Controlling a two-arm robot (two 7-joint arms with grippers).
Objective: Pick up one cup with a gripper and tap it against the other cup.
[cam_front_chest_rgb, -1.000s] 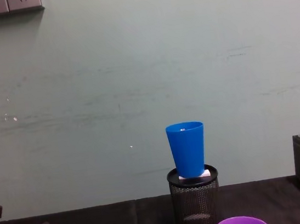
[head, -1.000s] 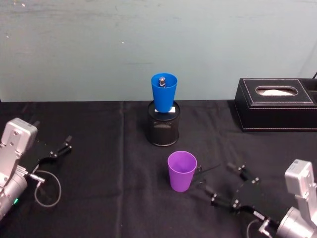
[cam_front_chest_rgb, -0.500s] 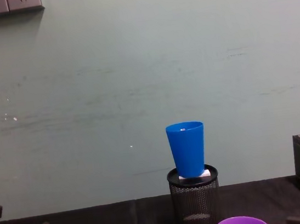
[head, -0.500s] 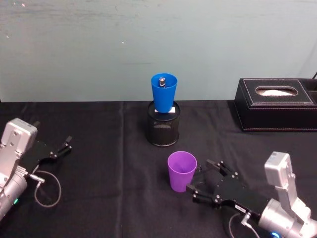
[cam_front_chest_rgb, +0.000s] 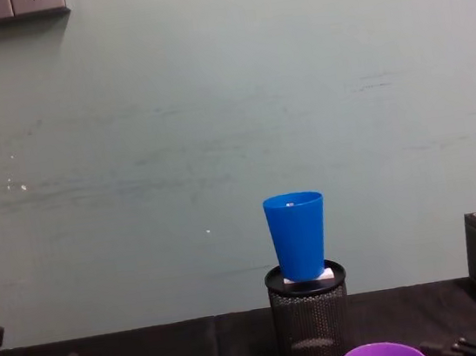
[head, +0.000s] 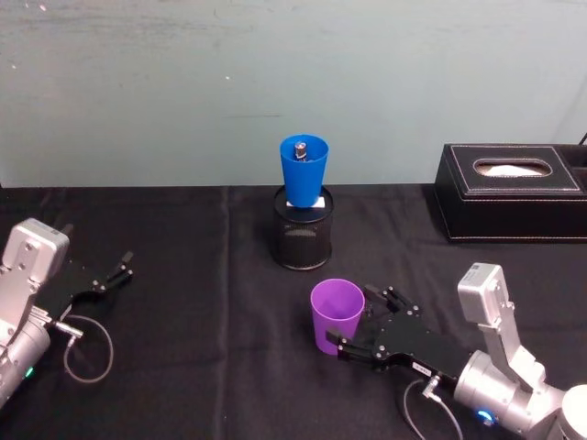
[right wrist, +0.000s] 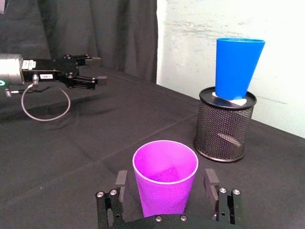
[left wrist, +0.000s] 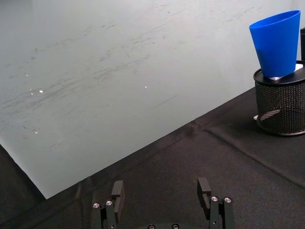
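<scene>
Right gripper (head: pixel 356 323) is in at the purple cup (head: pixel 337 316) from its 4 o'clock, fingers (right wrist: pixel 210 177) apart, one on each side of the cup with gaps showing. The cup stands upright on the desk (head: pixel 202 275), at 5 o'clock of the mesh holder (head: pixel 302 240) carrying the blue cup (head: pixel 303 170). Left gripper (head: pixel 122 266) sits out at 9 o'clock, fingers apart, holding nothing.

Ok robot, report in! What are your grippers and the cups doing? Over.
Right gripper open, straddling purple cup, not gripping yet. Left gripper open, parked far left. Blue cup perched on mesh pen holder behind; nothing between the cups.
</scene>
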